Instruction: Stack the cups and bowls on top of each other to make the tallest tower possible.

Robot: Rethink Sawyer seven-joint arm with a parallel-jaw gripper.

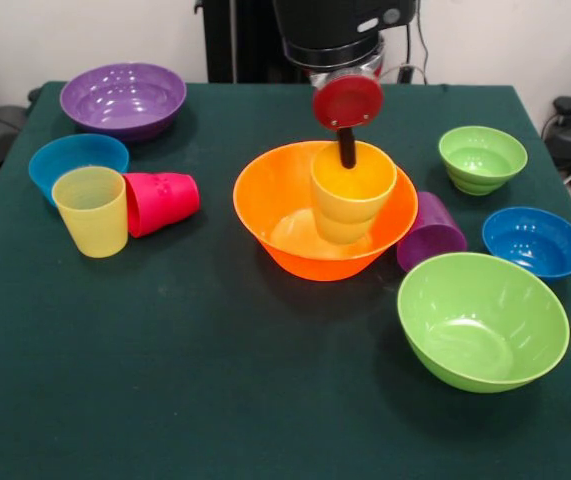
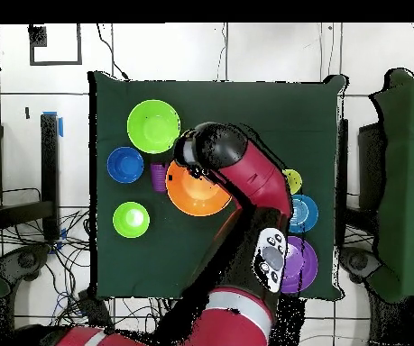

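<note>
The large orange bowl (image 1: 265, 215) stands mid-table; in the overhead view (image 2: 185, 194) the arm partly covers it. My gripper (image 1: 348, 158) hangs over it, shut on the far rim of the upright yellow-orange cup (image 1: 353, 200). The purple cup (image 1: 430, 235) lies on its side against the bowl's right. The pale yellow cup (image 1: 91, 210) stands upright at the left, the red-pink cup (image 1: 162, 202) on its side beside it. Whether the held cup touches the bowl's bottom I cannot tell.
The large lime green bowl (image 1: 482, 320) sits at the front right, a small blue bowl (image 1: 534, 242) and a small green bowl (image 1: 482, 158) behind it. The large purple bowl (image 1: 123, 100) and another small blue bowl (image 1: 77, 160) are at the far left.
</note>
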